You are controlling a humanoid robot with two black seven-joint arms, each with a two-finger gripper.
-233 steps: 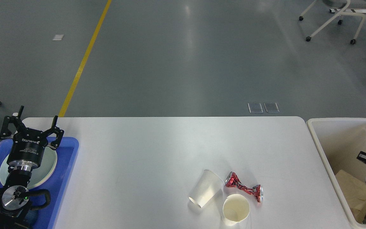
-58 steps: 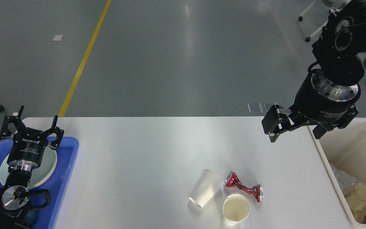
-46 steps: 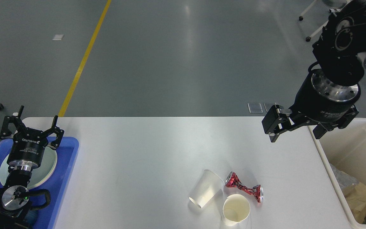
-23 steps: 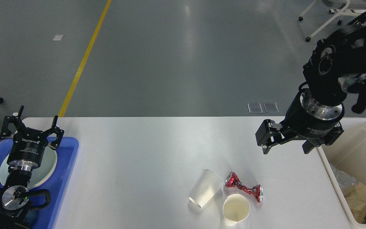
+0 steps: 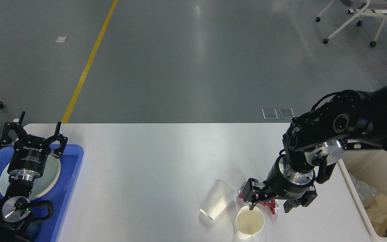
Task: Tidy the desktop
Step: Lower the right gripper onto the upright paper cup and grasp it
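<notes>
— White and glossy, the counter (image 5: 146, 161) fills the lower middle of the view, between a blue tray (image 5: 74, 161) on the left and a cream bin (image 5: 354, 191) on the right. What lies on it?

— Three things, bunched near its front right. A white paper cup (image 5: 217, 199) lies on its side, another paper cup (image 5: 249, 222) stands upright with its mouth facing up, and a crushed red can (image 5: 270, 203) lies just behind the upright cup.

— Where is the right pincer (image 5: 270, 204)?

— It hangs directly over the red can, pointing down, with most of the can hidden beneath it. Its fingers are spread apart, one at each end of the can, and they grip nothing.

— And the left pincer (image 5: 34, 132)?

— It sits over the blue tray at the counter's left edge, above a pale round plate (image 5: 50, 171) lying in the tray. Its fingers are splayed wide and released, holding nothing.

— Anything in the bin?

— Crumpled brown paper (image 5: 380, 208) shows at the bottom.
</notes>
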